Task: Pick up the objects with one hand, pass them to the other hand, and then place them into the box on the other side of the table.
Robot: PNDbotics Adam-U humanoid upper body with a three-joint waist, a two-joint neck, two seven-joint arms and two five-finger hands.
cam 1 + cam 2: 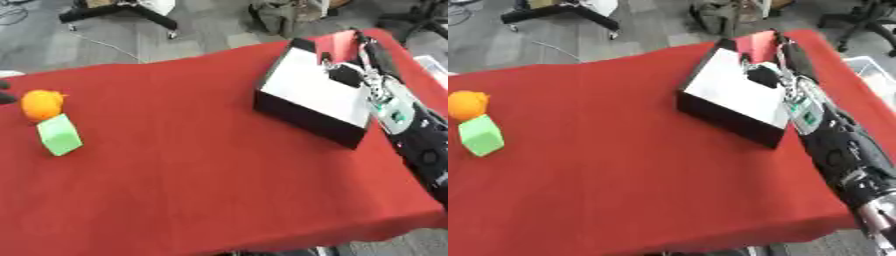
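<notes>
An orange ball (41, 104) lies near the table's left edge, and a green cube (59, 134) touches it on the near side. At the right stands a black box (308, 116) with a white inside. My right arm runs along the box's right side, with the right hand (366, 52) over the far corner. A red-pink thing (336, 42) shows right beside that hand, above the box's far wall; whether the hand holds it is hidden. A dark bit of my left hand (3, 97) shows at the left edge next to the ball.
The red cloth table (192, 165) drops off at the front edge and close to the box on the right. Chair bases and a cable lie on the grey floor beyond the far edge. A pale bin (871, 70) sits off the table's right side.
</notes>
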